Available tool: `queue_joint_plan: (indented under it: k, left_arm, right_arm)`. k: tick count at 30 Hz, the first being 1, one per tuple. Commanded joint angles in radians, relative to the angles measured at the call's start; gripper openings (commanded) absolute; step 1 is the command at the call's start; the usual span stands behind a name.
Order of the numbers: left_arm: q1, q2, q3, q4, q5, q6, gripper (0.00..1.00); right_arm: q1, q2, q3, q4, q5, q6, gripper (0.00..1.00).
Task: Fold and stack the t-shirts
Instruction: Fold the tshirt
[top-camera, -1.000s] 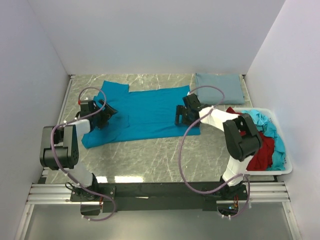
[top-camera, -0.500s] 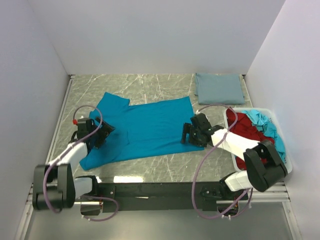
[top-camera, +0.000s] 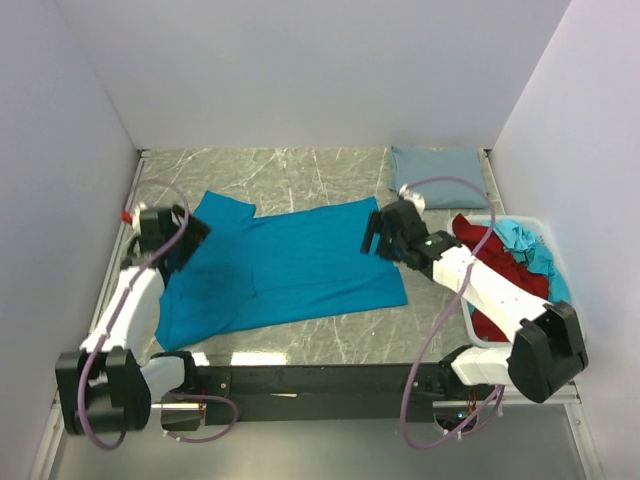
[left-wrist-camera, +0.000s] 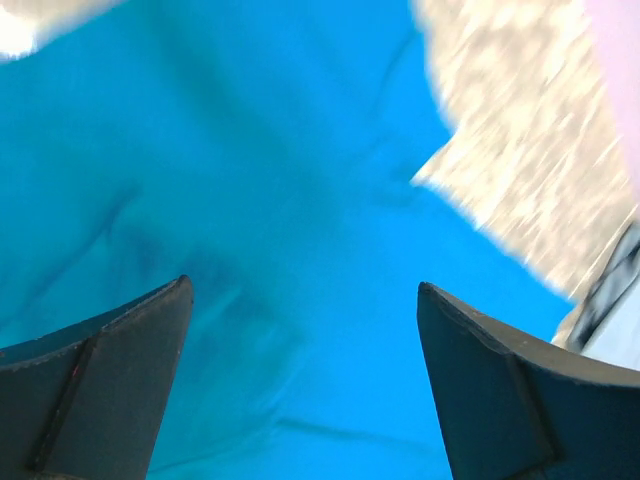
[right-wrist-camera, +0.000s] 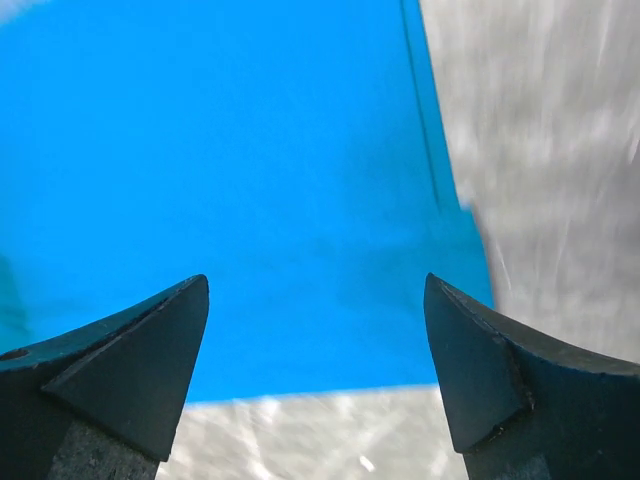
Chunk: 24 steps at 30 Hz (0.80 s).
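Well, the marble table (top-camera: 300, 170) has a teal-blue shirt (top-camera: 290, 265) spread flat mid-table. At right, a white bin (top-camera: 530, 220) holds red and turquoise shirts, with a folded grey-blue shirt (top-camera: 437, 178) behind it. The left gripper (top-camera: 188, 238) and right gripper (top-camera: 377, 232) hover over opposite ends of the teal-blue shirt, jaws spread wide.

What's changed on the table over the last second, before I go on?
Both arms dragged the teal shirt toward the near edge, then drew back. The left end effector and right end effector are now open above it, holding nothing. The shirt lies flat, nearer than before. The folded grey-blue shirt and the bin of shirts stayed put.
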Motion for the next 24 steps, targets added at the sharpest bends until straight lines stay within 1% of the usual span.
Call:
queue_joint_plan:
  k: [1,3,4,5,6,7,9,10,11,12,13,14,15,16,17,18,19,22,24]
  left_arm:
    - [0.008,0.122,0.222,-0.040,-0.112,0.037,0.99]
    - [0.022,0.200,0.305,-0.041,-0.126,0.054,0.99]
    - [0.026,0.281,0.376,-0.009,-0.117,0.067,0.99]
    - [0.029,0.325,0.410,0.008,-0.103,0.093,0.99]
    - [0.035,0.371,0.448,0.011,-0.068,0.103,1.00]
    - [0.037,0.464,0.537,0.017,-0.032,0.144,0.99]
    - [0.038,0.559,0.620,0.032,0.001,0.181,0.99]
    - [0.038,0.651,0.693,0.047,0.030,0.208,0.99]
    - [0.037,0.696,0.727,0.086,0.044,0.294,0.99]
    - [0.038,0.740,0.763,0.088,0.051,0.326,0.99]
    - [0.038,0.829,0.853,0.074,0.078,0.353,0.98]
    - [0.038,0.872,0.904,0.051,0.104,0.415,0.94]
    - [0.037,0.914,0.950,0.019,0.126,0.442,0.93]
    - [0.035,0.991,1.041,-0.010,0.143,0.463,0.93]
    - [0.034,1.030,1.088,-0.043,0.158,0.489,0.93]
    - [0.035,1.067,1.131,-0.093,0.146,0.494,0.94]
    - [0.034,1.130,1.206,-0.119,0.134,0.508,0.93]
    - [0.031,1.210,1.283,-0.168,0.121,0.547,0.92]
    - [0.023,1.228,1.297,-0.187,0.083,0.564,0.90]
  right_arm:
    - [-0.008,-0.059,0.121,0.006,0.117,-0.027,0.94]
    - [-0.031,-0.055,0.147,-0.003,0.128,-0.042,0.95]
    - [-0.043,-0.052,0.170,-0.008,0.128,-0.044,0.95]
    - [-0.055,-0.049,0.178,-0.011,0.127,-0.047,0.96]
    - [-0.086,-0.050,0.181,-0.005,0.110,-0.054,0.96]
    - [-0.101,-0.049,0.181,-0.005,0.102,-0.056,0.96]
    - [-0.129,-0.056,0.172,0.006,0.091,-0.064,0.96]
    - [-0.149,-0.061,0.163,0.008,0.099,-0.065,0.96]
    - [-0.163,-0.065,0.158,0.008,0.111,-0.068,0.96]
    - [-0.170,-0.067,0.149,0.008,0.117,-0.070,0.96]
    - [-0.181,-0.070,0.146,0.006,0.122,-0.073,0.97]
    - [-0.199,-0.073,0.143,0.006,0.121,-0.076,0.97]
    - [-0.204,-0.073,0.138,0.008,0.121,-0.085,0.97]
    - [-0.210,-0.073,0.135,0.005,0.117,-0.088,0.97]
    - [-0.218,-0.069,0.133,0.003,0.119,-0.096,0.97]
    - [-0.219,-0.064,0.132,0.002,0.114,-0.099,0.97]
    - [-0.222,-0.061,0.129,0.002,0.114,-0.100,0.97]
    - [-0.233,-0.047,0.126,0.000,0.094,-0.108,0.97]
    - [-0.238,-0.041,0.124,0.003,0.087,-0.114,0.97]
